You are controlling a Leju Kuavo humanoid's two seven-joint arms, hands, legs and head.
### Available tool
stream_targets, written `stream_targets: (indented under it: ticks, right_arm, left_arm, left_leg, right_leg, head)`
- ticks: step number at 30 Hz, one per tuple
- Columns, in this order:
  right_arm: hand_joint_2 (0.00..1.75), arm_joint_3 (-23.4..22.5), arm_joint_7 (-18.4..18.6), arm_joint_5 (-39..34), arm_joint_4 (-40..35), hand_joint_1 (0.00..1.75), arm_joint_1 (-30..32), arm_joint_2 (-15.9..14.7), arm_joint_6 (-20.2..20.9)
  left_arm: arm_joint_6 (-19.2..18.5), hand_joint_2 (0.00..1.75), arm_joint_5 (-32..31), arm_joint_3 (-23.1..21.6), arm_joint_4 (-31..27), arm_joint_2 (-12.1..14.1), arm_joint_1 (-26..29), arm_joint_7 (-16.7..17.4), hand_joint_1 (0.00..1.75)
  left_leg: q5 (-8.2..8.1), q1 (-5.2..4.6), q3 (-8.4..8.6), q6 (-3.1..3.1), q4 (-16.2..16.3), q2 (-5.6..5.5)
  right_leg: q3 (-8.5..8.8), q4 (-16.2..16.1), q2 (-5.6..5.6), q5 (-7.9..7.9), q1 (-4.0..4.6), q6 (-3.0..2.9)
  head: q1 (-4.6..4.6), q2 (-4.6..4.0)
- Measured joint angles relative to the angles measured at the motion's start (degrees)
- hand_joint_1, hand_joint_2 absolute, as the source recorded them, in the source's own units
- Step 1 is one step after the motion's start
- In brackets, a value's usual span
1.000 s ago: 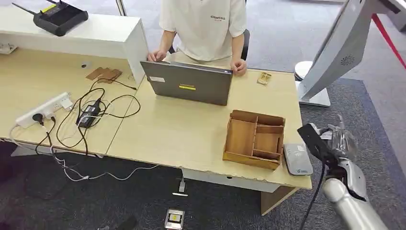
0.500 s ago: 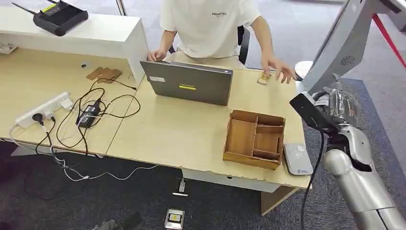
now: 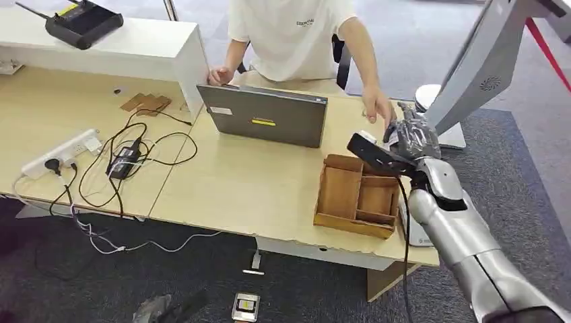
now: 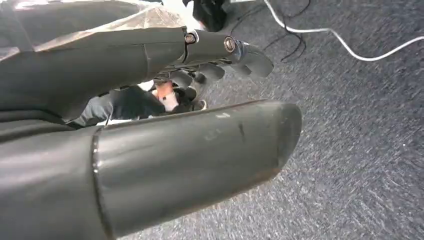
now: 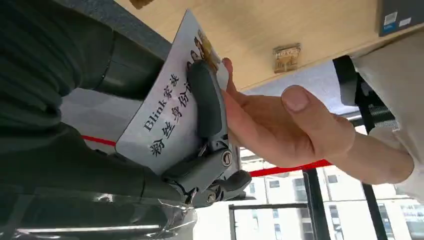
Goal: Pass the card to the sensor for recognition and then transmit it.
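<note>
The right hand (image 3: pixel 412 138), dark-fingered on a silver arm, is raised above the far right part of the light wooden desk (image 3: pixel 256 182), just beyond the brown wooden compartment organiser (image 3: pixel 357 195). A white printed card with black lettering (image 5: pixel 167 112) is pinched in it, pressed between a dark finger laid across its face and the thick grey thumb behind. In the right wrist view, the far edge of the card is met by a person's bare hand (image 5: pixel 280 127), whose fingertips touch the card beside the robot's finger. In the head view, the same person's hand (image 3: pixel 377 108) is seen reaching over the desk edge to the robot's hand, and the card itself cannot be made out there.

The flat grey card sensor pad (image 3: pixel 412 229) lies at the desk's near right corner, just beside the organiser, and is partly covered by the silver forearm. A small golden ornament (image 5: pixel 286 57) rests on the desk near the exchange.

A grey laptop (image 3: pixel 266 121) stands open before the person in a white T-shirt (image 3: pixel 289 37), whose other hand rests at its far corner. A white power strip (image 3: pixel 60 153) and tangled black cables (image 3: pixel 138 158) are spread on the left part of the desk.

The left hand (image 4: pixel 165 130) hangs over grey carpet (image 4: pixel 350 125); its fingers are loosely extended and nothing is held.
</note>
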Motion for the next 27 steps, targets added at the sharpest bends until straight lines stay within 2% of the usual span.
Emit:
stream_targets:
  ticks: [2,3,7,8,9,10,21,27]
  right_arm:
    - [1.75,0.81,0.02,0.24,2.47,1.19,-0.82,0.83,-0.22]
    - [1.75,1.01,0.02,0.26,3.46,1.19,-1.08,1.25,-0.52]
    - [1.75,1.75,0.02,0.40,7.38,0.89,-2.32,2.52,-1.42]
    - [1.75,1.95,0.02,0.51,8.10,0.44,-2.53,2.82,-1.60]
    - [1.75,2.08,0.02,0.66,8.71,0.07,-2.71,2.98,-1.77]
    - [1.75,2.21,0.02,0.77,9.48,0.00,-2.90,3.24,-1.97]
    - [1.75,2.85,0.42,1.64,13.91,0.00,-3.34,4.40,-7.60]
    - [1.75,1.45,-1.47,-2.28,13.74,0.00,-3.25,4.57,-11.78]
  left_arm:
    - [-0.18,0.00,-0.37,-0.37,0.00,-0.02,-0.23,0.04,0.00]
    - [-0.22,0.00,-0.48,-0.42,0.00,-0.04,-0.24,0.09,0.00]
    - [-0.26,0.00,-0.55,-0.57,0.00,-0.04,-0.30,-0.13,0.00]
    - [-0.29,0.00,-0.51,-0.59,0.00,-0.04,-0.30,-0.20,0.00]
    - [-0.29,0.00,-0.46,-0.59,0.00,-0.04,-0.30,-0.22,0.00]
    - [-0.29,0.00,-0.48,-0.59,0.00,-0.04,-0.30,-0.28,0.00]
    - [0.04,0.00,-1.18,-0.59,0.00,-0.02,-0.18,-0.28,0.00]
    - [1.83,0.00,-0.77,-0.59,0.02,-0.02,0.66,-0.53,0.00]
  left_leg:
    - [0.00,0.00,-0.01,0.00,0.01,-0.03]
    - [0.00,0.00,-0.01,0.00,0.01,-0.02]
    - [0.00,-0.01,-0.01,0.00,0.02,-0.01]
    - [0.00,-0.01,-0.01,0.00,0.02,-0.01]
    - [0.00,-0.01,-0.01,0.00,0.02,-0.01]
    - [0.00,-0.01,0.00,0.00,0.02,0.00]
    - [0.00,-0.01,0.01,0.00,0.02,0.01]
    - [0.00,-0.01,0.02,0.00,0.03,0.01]
  right_leg:
    - [0.00,-0.01,-0.01,0.00,0.00,0.00]
    - [0.00,-0.01,-0.01,0.00,-0.01,0.00]
    - [-0.01,-0.02,-0.01,0.00,-0.01,0.00]
    - [0.00,-0.02,-0.01,0.00,-0.01,0.00]
    - [-0.01,-0.02,-0.01,0.00,-0.01,0.00]
    - [-0.01,-0.03,-0.01,0.00,-0.01,0.00]
    - [0.00,-0.01,0.00,0.00,-0.01,0.00]
    - [-0.01,-0.02,0.00,0.00,-0.01,0.00]
  head:
    - [0.06,0.00]
    - [0.02,0.00]
    - [0.04,0.00]
    - [0.04,0.00]
    - [0.04,0.00]
    - [0.04,0.00]
    - [0.02,-0.02]
    - [0.04,0.00]
